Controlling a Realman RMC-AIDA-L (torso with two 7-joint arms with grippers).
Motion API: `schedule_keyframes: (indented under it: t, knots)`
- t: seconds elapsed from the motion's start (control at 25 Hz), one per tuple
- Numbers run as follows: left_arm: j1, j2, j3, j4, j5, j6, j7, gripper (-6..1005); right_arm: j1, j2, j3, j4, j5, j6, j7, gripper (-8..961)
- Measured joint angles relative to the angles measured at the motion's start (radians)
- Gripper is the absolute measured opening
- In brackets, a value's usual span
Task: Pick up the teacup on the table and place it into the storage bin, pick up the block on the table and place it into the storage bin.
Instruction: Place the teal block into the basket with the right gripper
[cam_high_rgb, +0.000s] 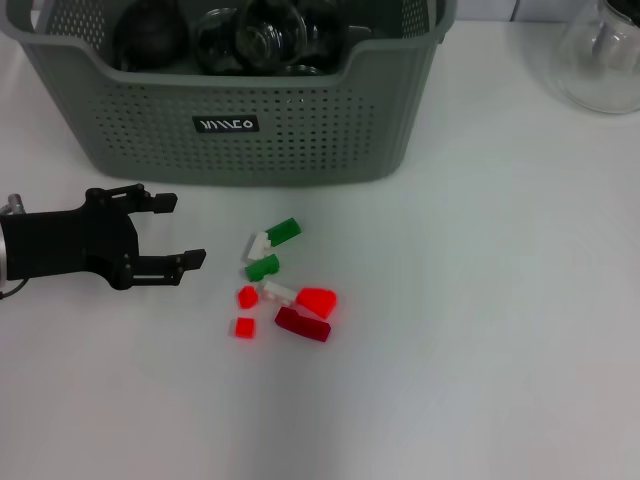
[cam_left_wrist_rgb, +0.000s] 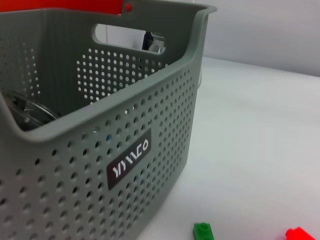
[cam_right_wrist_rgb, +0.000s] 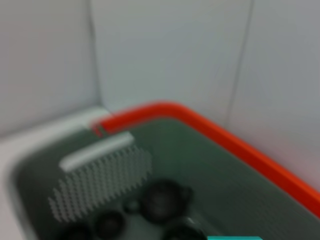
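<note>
Nearest the head camera lies bare white table (cam_high_rgb: 480, 400), and just above it the small scatter of blocks (cam_high_rgb: 285, 285). The left gripper (cam_high_rgb: 170, 232) comes in from the robot's left, low over the table, its two black fingers spread wide with nothing between them, pointing toward the blocks and a short way off from them. The closest pieces to it are a small red piece (cam_high_rgb: 247, 296), a green-and-white pair (cam_high_rgb: 272, 238) and a green block (cam_high_rgb: 263, 267); past these lie another small red piece, a white block (cam_high_rgb: 280, 292), a bright red wedge (cam_high_rgb: 318, 301) and a dark red brick (cam_high_rgb: 302, 324) — all loose on the table, some touching.

Behind them stands the storage bin (cam_high_rgb: 300, 130), label facing the robot. Dark rounded ware and glassy pieces sit inside it; I judge the teacup to be still in the right gripper, since no cup shows on the table — so the cup half is not yet done and the block half is not yet begun.

The right gripper is out of sight; its wrist camera looks down into the bin from above, so that arm seems to hang over it. Whether its fingers are open I cannot tell.

A clear glass vessel (cam_high_rgb: 605, 55) stands well off to the robot's right. Nothing blocks the path to the blocks, though their crowding may make picking one awkward.
</note>
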Motion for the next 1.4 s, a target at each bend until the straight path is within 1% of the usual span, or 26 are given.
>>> schedule_keyframes:
  t: [0.08,0.16,0.32,0.44,0.76,0.88,1.0,1.32,1.4]
  knots:
    - [-0.004,0.000,0.000,0.000,0.000,0.000,0.000,845,0.020,0.000,-0.035,0.096,-0.041,0.091,-0.015,432]
    - [-0.007,0.000,0.000,0.000,0.000,0.000,0.000,844,0.034,0.010,-0.062,0.166,-0.080,0.180,-0.034,432]
    - [-0.008,0.000,0.000,0.001,0.000,-0.002,0.000,845,0.035,0.031,-0.127,0.250,-0.111,0.309,-0.055,433]
    - [-0.008,0.000,0.000,0.002,0.000,-0.001,0.000,846,0.034,0.041,-0.186,0.296,-0.126,0.369,-0.052,434]
    - [-0.009,0.000,0.000,0.002,-0.001,-0.004,-0.001,845,0.039,0.044,-0.272,0.407,-0.132,0.517,-0.045,435]
    - [-0.009,0.000,-0.001,0.002,-0.001,-0.004,-0.001,845,0.040,0.044,-0.290,0.422,-0.132,0.536,-0.044,436]
    - [-0.009,0.000,-0.001,0.001,-0.002,-0.005,-0.001,845,0.040,0.045,-0.299,0.420,-0.133,0.520,-0.044,436]
    - [-0.009,0.000,-0.001,0.001,-0.003,-0.010,-0.002,844,0.028,0.043,-0.303,0.370,-0.151,0.472,-0.006,438]
    - [-0.009,0.001,-0.001,0.001,-0.003,-0.009,-0.002,844,0.019,0.043,-0.304,0.339,-0.188,0.467,0.024,505]
